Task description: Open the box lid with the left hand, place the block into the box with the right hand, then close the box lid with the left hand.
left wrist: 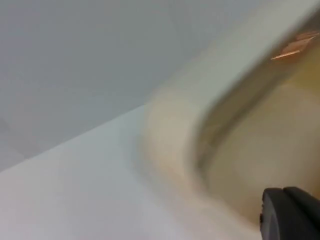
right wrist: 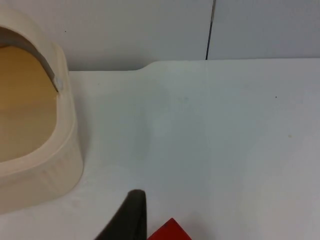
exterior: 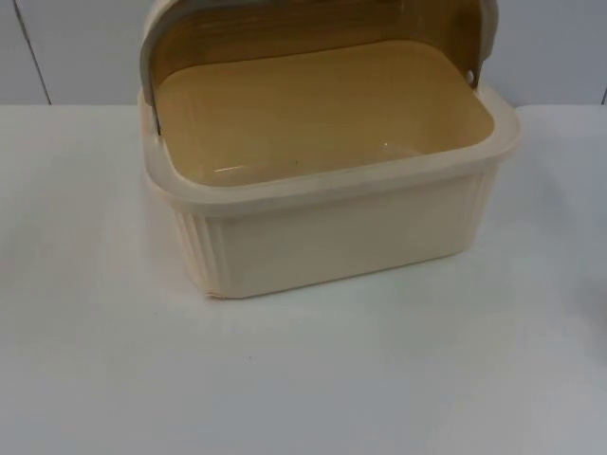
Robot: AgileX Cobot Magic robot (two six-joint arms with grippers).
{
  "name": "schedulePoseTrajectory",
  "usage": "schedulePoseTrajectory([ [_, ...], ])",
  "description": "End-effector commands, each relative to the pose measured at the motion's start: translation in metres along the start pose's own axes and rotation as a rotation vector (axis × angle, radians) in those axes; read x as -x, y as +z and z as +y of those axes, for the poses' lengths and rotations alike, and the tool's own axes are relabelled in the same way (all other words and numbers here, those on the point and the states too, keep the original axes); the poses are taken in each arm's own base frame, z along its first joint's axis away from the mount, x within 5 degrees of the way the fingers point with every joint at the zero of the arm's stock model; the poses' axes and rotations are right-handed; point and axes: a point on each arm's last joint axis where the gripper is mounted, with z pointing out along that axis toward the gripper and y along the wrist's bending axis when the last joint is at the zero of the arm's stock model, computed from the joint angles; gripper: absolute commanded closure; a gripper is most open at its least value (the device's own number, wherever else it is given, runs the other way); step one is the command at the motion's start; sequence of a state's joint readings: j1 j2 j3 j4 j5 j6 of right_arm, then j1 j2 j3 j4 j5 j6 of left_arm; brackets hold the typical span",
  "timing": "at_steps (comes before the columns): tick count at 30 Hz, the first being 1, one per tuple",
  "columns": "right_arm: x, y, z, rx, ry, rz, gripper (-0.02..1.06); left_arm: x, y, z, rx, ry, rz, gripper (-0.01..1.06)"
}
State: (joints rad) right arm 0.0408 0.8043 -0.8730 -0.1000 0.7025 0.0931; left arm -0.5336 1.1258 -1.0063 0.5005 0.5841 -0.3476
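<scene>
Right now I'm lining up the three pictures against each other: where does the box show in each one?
Top view: the box stands at the middle toward the far edge, lid raised behind it, inside bare.
Left wrist view: its rounded rim and inner wall, blurred, close beside the left hand's fingertip.
Right wrist view: one rounded corner, with table between it and the red block.
Shared landmark: the cream rim.

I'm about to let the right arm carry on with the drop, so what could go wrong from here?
1. The red block sits beside the right gripper's fingertip, well short of the cream plastic box; whether it is held is unclear, so it might slip.
2. The cream hinged lid stands raised with nothing visibly holding it; it could fall shut.
3. The left gripper's fingertip is close to the box rim and may nudge it.
</scene>
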Motion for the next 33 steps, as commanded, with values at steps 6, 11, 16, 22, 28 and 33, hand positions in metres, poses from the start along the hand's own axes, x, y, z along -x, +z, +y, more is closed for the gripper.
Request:
schedulePoseTrajectory([
  [6,0.003,-0.001,0.0,0.003,-0.004,-0.012,0.0,-0.028,-0.013,0.049,0.185,-0.155,0.088,1.05],
  [11,0.003,-0.001,0.0,0.003,0.009,-0.011,0.0,-0.049,-0.001,0.057,0.182,-0.259,0.101,1.05],
  [16,0.002,-0.001,0.0,0.002,0.008,-0.003,0.0,-0.048,0.004,0.057,0.139,-0.346,0.008,1.05],
  [22,0.002,-0.001,0.0,0.002,0.008,-0.001,0.0,-0.047,0.004,0.056,0.127,-0.358,-0.011,0.68],
  [28,0.002,-0.001,0.0,0.002,0.008,-0.001,0.0,-0.047,0.004,0.056,0.126,-0.365,-0.002,0.01],
  [33,0.002,-0.001,0.0,0.002,0.008,-0.001,0.0,-0.047,0.004,0.056,0.126,-0.363,-0.002,0.01],
])
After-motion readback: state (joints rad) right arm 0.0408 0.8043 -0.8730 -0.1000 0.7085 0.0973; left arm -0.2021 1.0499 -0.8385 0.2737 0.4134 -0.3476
